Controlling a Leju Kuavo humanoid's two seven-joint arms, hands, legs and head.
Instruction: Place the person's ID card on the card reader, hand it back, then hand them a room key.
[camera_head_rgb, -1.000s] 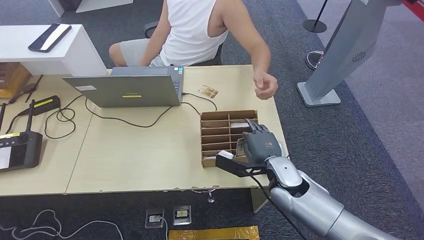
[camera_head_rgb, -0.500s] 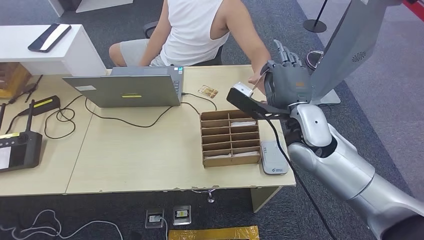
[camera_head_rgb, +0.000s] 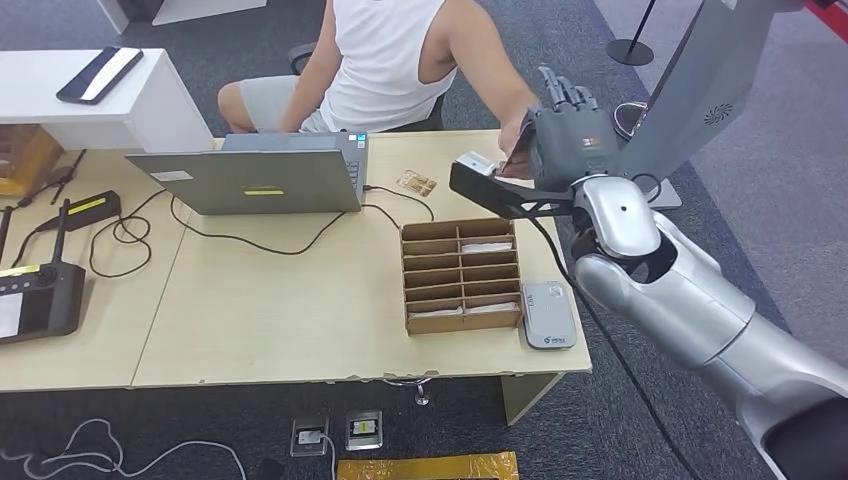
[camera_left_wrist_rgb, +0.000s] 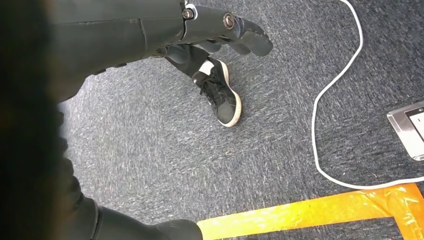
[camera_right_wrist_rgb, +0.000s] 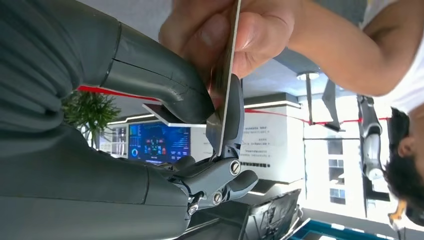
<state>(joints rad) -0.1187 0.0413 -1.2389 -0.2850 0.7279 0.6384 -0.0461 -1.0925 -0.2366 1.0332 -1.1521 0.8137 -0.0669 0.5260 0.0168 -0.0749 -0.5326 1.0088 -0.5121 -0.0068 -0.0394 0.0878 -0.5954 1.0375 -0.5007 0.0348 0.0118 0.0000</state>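
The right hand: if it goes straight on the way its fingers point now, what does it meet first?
Most likely the person's hand, which already grips the far end of the card that the right hand pinches. They meet at the card; depth beyond is unclear.

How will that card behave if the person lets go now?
The card looks thin, flat and unbent between the robot hand and the person's hand, so probably stiff and light. Its smooth faces and the thumb-and-finger pinch suggest it could slip or pivot.
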